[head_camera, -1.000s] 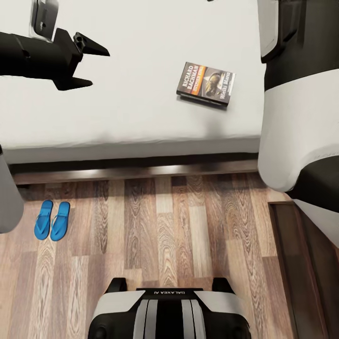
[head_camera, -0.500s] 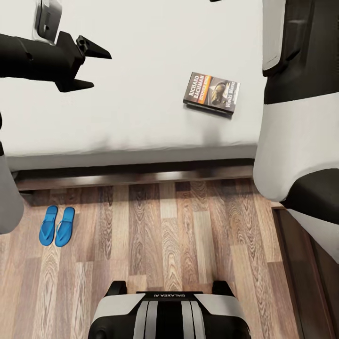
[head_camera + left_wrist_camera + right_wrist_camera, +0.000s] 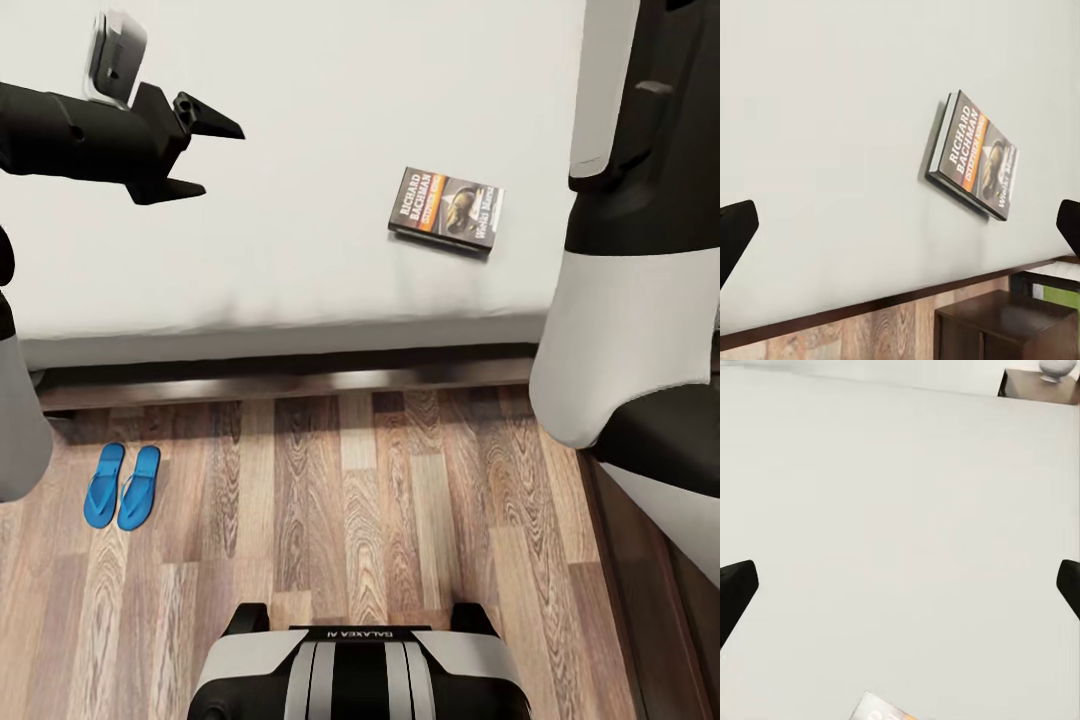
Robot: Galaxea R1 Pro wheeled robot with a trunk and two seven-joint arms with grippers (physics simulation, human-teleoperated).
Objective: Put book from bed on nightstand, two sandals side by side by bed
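We see the thick glossy hardcover book (image 3: 447, 211) lying flat on the smooth off-white bed (image 3: 300, 150), near its near edge, bare mattress all around. Left tool (image 3: 205, 158) hangs spread and empty well left of it. Slim blue sandals (image 3: 123, 486) sit paired on the woodgrain floor (image 3: 380, 500).

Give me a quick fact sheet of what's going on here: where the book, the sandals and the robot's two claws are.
book: lying flat on the bed, cover up, near its floor-side edge
sandals: blue pair, side by side on the wooden floor next to the bed
left gripper: open, over the mattress, empty, apart from the book
right gripper: open, fingertips wide apart above the mattress, empty
dark cabinet: beside the bed, nothing seen on it
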